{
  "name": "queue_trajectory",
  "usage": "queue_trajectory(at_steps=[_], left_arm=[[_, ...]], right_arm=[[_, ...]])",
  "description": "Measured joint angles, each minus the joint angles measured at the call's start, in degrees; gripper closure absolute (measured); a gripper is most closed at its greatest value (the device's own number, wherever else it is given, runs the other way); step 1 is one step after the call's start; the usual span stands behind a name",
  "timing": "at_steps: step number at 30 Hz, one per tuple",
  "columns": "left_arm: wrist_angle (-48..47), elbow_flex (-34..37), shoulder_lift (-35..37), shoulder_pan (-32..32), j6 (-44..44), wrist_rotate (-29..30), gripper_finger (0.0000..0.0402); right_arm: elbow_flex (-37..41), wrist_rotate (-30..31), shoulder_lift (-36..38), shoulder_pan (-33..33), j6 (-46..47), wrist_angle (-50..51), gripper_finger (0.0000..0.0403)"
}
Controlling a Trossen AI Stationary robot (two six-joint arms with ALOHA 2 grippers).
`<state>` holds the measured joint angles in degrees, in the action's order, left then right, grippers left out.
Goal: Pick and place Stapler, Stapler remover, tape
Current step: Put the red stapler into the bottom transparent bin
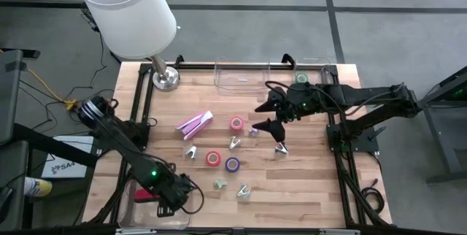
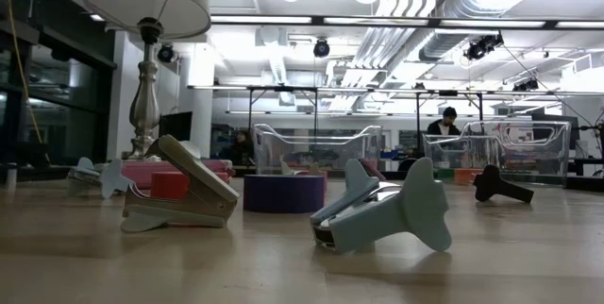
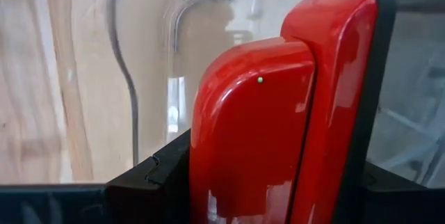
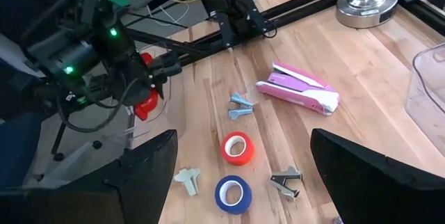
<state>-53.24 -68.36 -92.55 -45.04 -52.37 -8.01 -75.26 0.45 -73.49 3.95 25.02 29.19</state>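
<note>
Red stapler (image 3: pixel 278 126) sits clamped between the left gripper's (image 1: pixel 162 193) jaws over a clear bin (image 1: pixel 139 213) at the table's seven o'clock. Right gripper (image 1: pixel 273 116), jaws wide and empty, hovers at centre; tape rolls (image 1: pixel 213 158) and a pink stapler (image 1: pixel 195 124) lie toward its nine o'clock.

Two staple removers lying in foreground, grey (image 2: pixel 179 195) and pale blue-green (image 2: pixel 387 214); purple tape roll (image 2: pixel 285 193) sitting between (farther back).
</note>
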Motion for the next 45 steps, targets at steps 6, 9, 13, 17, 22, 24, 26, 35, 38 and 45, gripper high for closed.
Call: queue_trajectory(at_steps=[6,9,13,17,22,24,26,35,38,45], left_arm=[[1.32,0.70,-2.57,-0.02,3.05,-0.89,0.0200],[4.05,3.37,-3.34,0.00,3.07,-2.20,0.0200],[7.89,6.61,-3.29,-0.06,1.67,-1.05,0.0201],[8.07,8.77,-3.11,0.02,1.70,1.33,0.0201],[9.65,10.78,-3.05,0.00,1.64,2.34,0.0201],[10.39,11.38,-2.97,0.00,1.36,2.04,0.0201],[10.48,11.43,-2.96,0.00,1.26,1.98,0.0201],[10.82,11.47,-3.05,0.04,-0.60,0.10,0.0108],[11.64,11.47,-3.02,0.02,-1.48,-0.89,0.0051],[11.06,9.70,-3.29,0.04,-3.63,-3.23,0.0041]], right_arm=[[0.00,0.00,-0.02,0.02,-0.05,0.17,0.0082],[0.00,0.03,-0.02,0.11,-0.47,0.17,0.0082],[0.00,-0.02,-0.02,0.24,-0.66,0.17,0.0082],[0.00,0.00,-0.02,0.24,-0.66,0.17,0.0082],[0.00,0.00,-0.02,0.24,-1.06,0.17,0.0082],[0.00,0.00,-0.03,0.24,-1.07,0.17,0.0082],[0.00,-0.03,-0.04,0.26,-1.07,0.20,0.0082],[0.01,-0.02,-0.04,0.26,-1.07,0.20,0.0082],[0.02,-0.02,-0.04,0.24,-1.07,0.17,0.0082],[0.02,-0.31,-0.04,0.24,-1.05,0.17,0.0082]])
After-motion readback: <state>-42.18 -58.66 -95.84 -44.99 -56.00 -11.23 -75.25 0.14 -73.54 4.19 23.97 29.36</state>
